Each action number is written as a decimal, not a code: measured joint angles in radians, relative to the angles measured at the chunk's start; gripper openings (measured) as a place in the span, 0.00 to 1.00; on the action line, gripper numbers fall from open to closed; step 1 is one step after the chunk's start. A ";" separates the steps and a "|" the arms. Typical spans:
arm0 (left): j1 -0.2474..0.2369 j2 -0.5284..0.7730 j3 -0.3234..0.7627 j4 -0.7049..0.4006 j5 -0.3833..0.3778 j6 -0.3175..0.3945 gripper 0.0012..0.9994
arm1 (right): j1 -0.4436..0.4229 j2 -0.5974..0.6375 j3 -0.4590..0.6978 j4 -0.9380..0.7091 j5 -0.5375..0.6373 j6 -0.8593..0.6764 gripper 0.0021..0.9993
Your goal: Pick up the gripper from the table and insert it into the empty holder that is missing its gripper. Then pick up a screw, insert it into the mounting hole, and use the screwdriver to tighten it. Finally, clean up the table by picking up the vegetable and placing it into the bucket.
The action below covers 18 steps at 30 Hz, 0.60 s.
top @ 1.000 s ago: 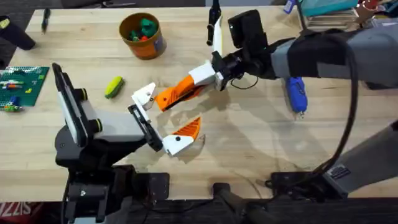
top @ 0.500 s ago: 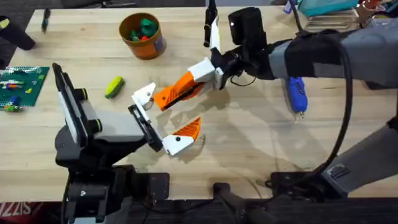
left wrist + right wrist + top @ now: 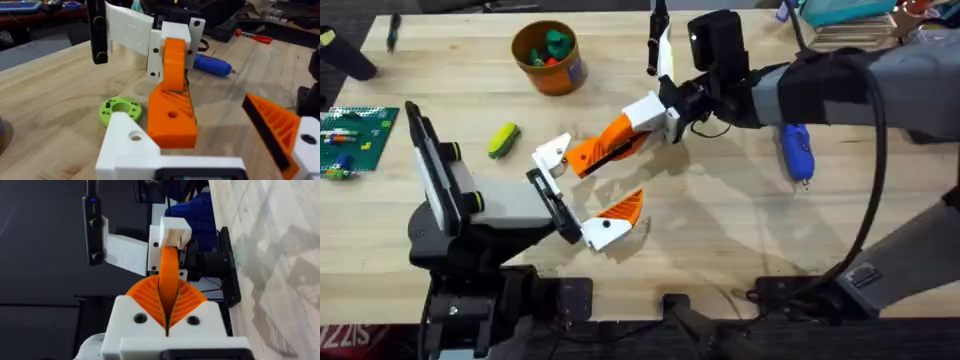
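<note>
My right gripper (image 3: 626,132) is shut on the gripper (image 3: 590,155), an orange wedge, and holds it against the holder (image 3: 552,153), the bare white finger of my left arm. In the left wrist view the wedge (image 3: 172,107) stands just beyond that white block (image 3: 125,150), whose mounting hole (image 3: 135,135) faces up. My left gripper (image 3: 586,188) is open, and its other finger (image 3: 618,212) carries an orange pad. The right wrist view shows my orange pads (image 3: 150,297) clamped on the wedge (image 3: 168,267). The yellow-green vegetable (image 3: 503,139) lies left of the holder. Farther back stands the bucket (image 3: 547,57). The blue screwdriver (image 3: 796,150) lies at the right. The screw stands in the lime-green disc.
A lime-green disc (image 3: 120,110) lies on the table left of the wedge in the left wrist view. A green brick plate (image 3: 355,135) sits at the left edge. A black-and-white camera mount sits on my right gripper, and a teal box (image 3: 850,15) is at the far right corner.
My right gripper with the orange wedge has shifted very slightly away from the arm bases, staying at the white holder. The left arm has not moved.
</note>
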 joint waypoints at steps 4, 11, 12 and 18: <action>0.000 0.000 0.000 0.000 0.003 0.000 0.99 | 0.001 0.000 0.000 0.000 0.008 0.004 0.01; 0.000 0.000 0.000 0.000 0.003 0.000 0.99 | 0.010 0.007 0.000 0.003 0.024 0.008 0.01; 0.000 0.000 0.000 0.000 0.003 0.000 0.99 | 0.011 0.010 0.000 0.002 0.026 0.009 0.01; 0.000 0.000 0.000 0.000 0.002 -0.001 0.99 | 0.011 0.020 0.000 0.007 0.026 0.022 0.01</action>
